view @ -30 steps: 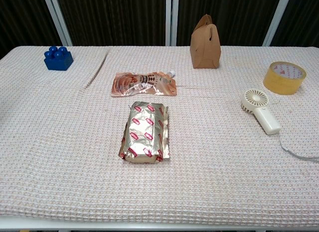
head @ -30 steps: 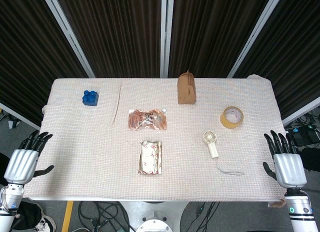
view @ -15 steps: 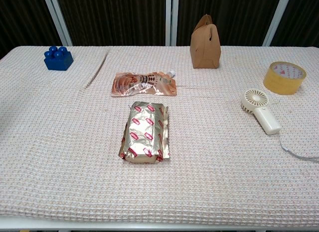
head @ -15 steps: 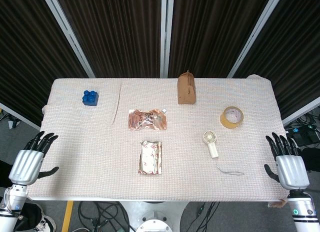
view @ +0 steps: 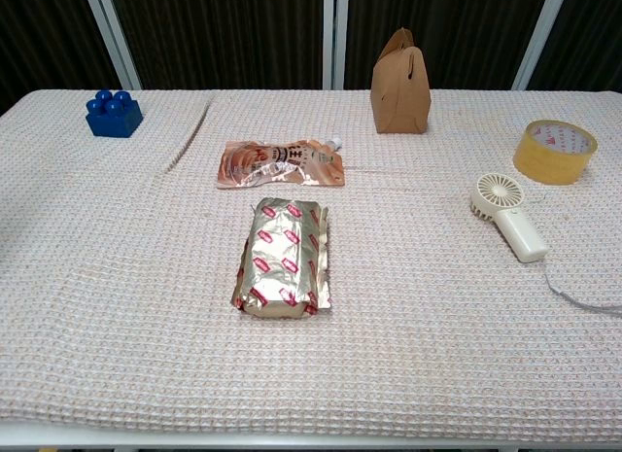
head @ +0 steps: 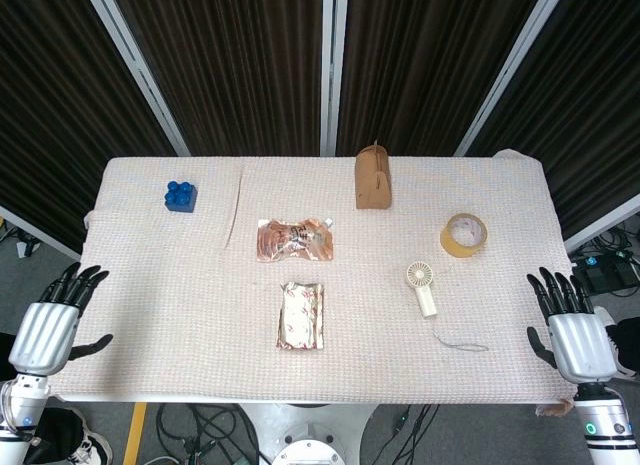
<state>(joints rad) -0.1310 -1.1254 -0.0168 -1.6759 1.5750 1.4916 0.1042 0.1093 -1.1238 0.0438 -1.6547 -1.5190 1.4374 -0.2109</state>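
My left hand (head: 50,320) hangs beside the table's left front corner, fingers spread, holding nothing. My right hand (head: 572,330) hovers off the right front corner, fingers apart and empty; nearest to it lie the cord (head: 460,344) and the white hand-held fan (head: 422,288) (view: 509,217). A foil-wrapped packet (head: 301,316) (view: 285,258) lies in the middle of the table. Behind it sits a copper spout pouch (head: 294,239) (view: 280,164). Neither hand shows in the chest view.
A blue toy block (head: 181,196) (view: 113,114) sits at the back left. A brown paper box with a handle (head: 373,179) (view: 399,83) stands at the back centre. A roll of tape (head: 464,234) (view: 554,151) lies at the right. A white waffle-weave cloth (head: 180,315) covers the table.
Both hands shifted only slightly beside the table's front corners, staying spread and empty. Nothing on the table moved.
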